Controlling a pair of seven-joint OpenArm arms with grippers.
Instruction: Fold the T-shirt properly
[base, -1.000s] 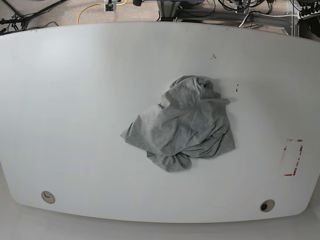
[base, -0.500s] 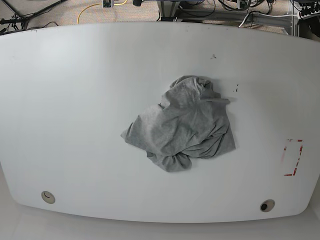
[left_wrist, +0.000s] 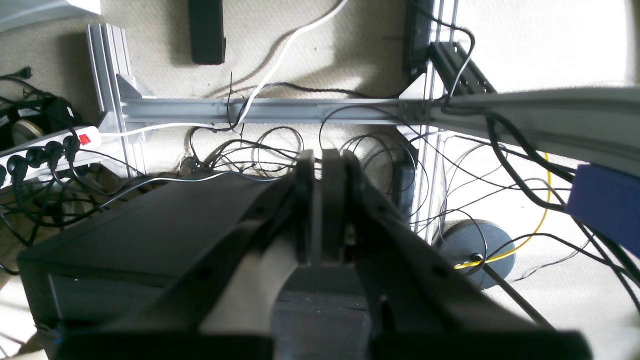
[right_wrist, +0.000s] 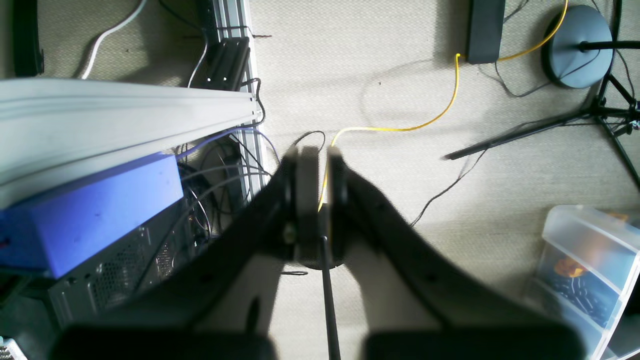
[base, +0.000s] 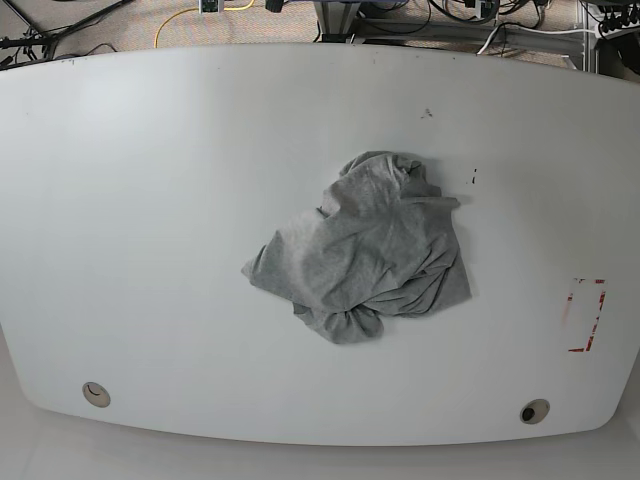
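The T-shirt (base: 366, 250) is a light grey crumpled heap right of the middle of the white table (base: 150, 200); no lettering shows. Neither arm reaches over the table in the base view. In the left wrist view my left gripper (left_wrist: 325, 162) is shut and empty, its dark fingers pressed together above the floor and cables. In the right wrist view my right gripper (right_wrist: 318, 160) is shut and empty, with only a thin slit between its fingers, above carpet. The shirt shows in neither wrist view.
A red-marked rectangle (base: 586, 314) sits near the table's right edge. Two round holes (base: 96, 393) (base: 534, 411) lie near the front edge. Beyond the table's far edge are aluminium frame rails (left_wrist: 260, 110), cables, a power strip (left_wrist: 40, 150) and a plastic box (right_wrist: 590, 265).
The shirt has not moved. A small white part at the base view's top-left edge has slid further up out of the frame.
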